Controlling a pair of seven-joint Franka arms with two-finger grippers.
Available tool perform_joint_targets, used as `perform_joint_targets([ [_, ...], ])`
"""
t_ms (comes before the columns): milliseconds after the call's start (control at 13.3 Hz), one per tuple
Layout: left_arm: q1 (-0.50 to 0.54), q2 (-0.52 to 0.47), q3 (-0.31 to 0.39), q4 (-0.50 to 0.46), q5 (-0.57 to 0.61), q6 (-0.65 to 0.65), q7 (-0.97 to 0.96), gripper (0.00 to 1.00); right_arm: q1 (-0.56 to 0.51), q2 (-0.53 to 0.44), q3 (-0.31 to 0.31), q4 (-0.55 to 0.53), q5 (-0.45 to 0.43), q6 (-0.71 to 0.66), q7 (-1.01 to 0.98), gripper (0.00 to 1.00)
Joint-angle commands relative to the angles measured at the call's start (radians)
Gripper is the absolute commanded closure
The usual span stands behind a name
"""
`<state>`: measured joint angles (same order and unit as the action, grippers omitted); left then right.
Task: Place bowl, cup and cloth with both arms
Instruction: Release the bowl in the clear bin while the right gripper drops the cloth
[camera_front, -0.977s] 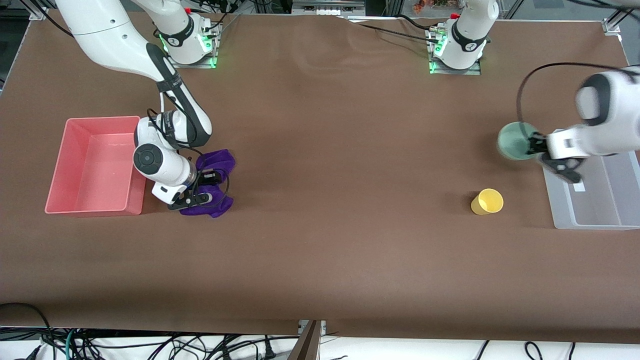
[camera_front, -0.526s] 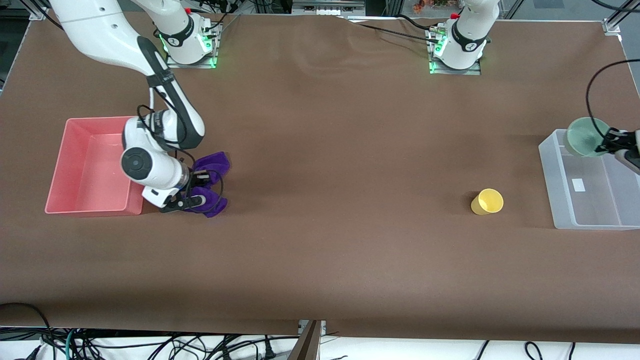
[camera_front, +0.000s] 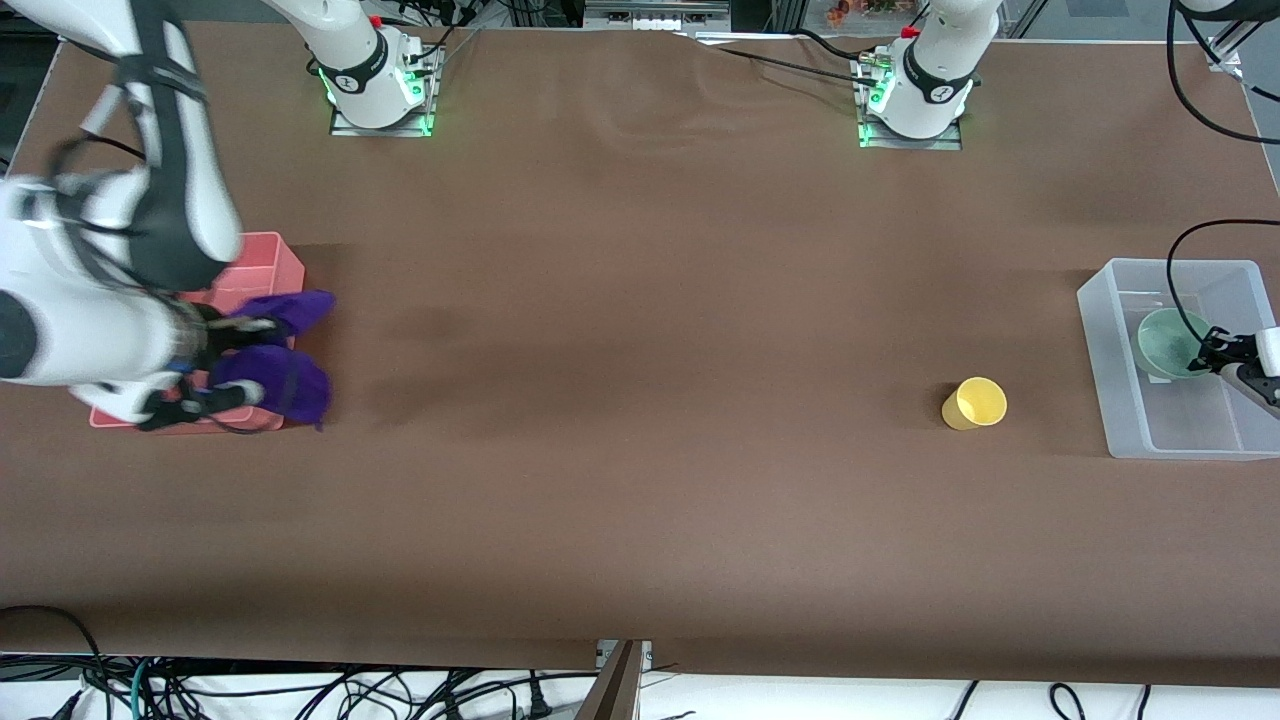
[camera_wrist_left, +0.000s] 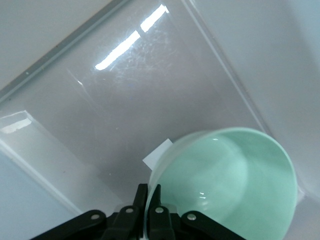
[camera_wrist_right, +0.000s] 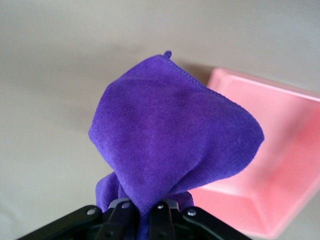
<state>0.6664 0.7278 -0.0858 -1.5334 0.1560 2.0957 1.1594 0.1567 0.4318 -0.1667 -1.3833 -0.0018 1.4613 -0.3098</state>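
Note:
My right gripper (camera_front: 222, 362) is shut on the purple cloth (camera_front: 275, 375) and holds it in the air over the edge of the pink bin (camera_front: 272, 262); the cloth hangs from the jaws in the right wrist view (camera_wrist_right: 175, 140). My left gripper (camera_front: 1215, 352) is shut on the rim of the mint-green bowl (camera_front: 1165, 343), inside the clear bin (camera_front: 1100, 340). The left wrist view shows the bowl (camera_wrist_left: 230, 185) over the bin's floor (camera_wrist_left: 150, 100). The yellow cup (camera_front: 973, 403) stands upright on the brown table, beside the clear bin.
The pink bin (camera_wrist_right: 280, 145) stands at the right arm's end of the table, the clear bin at the left arm's end. A black cable (camera_front: 1180, 270) loops over the clear bin. Both arm bases stand along the table's top edge.
My right arm has lifted the cloth off the table and carried it to the pink bin's edge. My left arm has carried the bowl down into the clear bin. The cup has not moved.

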Motion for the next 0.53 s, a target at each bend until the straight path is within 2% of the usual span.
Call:
perform_joint_targets([
  [0,0.007,-0.008,-0.012,0.035,0.025,-0.028,0.019,0.14,-0.002,0.015,-0.126,0.072,0.0,-0.088,-0.191,1.0],
  [75,0.007,-0.027,-0.015,0.036,0.025,-0.042,0.026,0.0,-0.002,0.016,-0.178,0.067,0.0,-0.078,-0.253,1.0],
  [226,-0.01,-0.108,-0.029,0.039,0.025,-0.141,0.025,0.0,-0.005,0.025,-0.259,0.005,-0.001,-0.052,-0.34,1.0],
  [451,-0.074,-0.223,-0.074,0.041,0.023,-0.29,-0.057,0.0,-0.031,0.027,-0.275,-0.136,0.0,0.059,-0.377,1.0],
])
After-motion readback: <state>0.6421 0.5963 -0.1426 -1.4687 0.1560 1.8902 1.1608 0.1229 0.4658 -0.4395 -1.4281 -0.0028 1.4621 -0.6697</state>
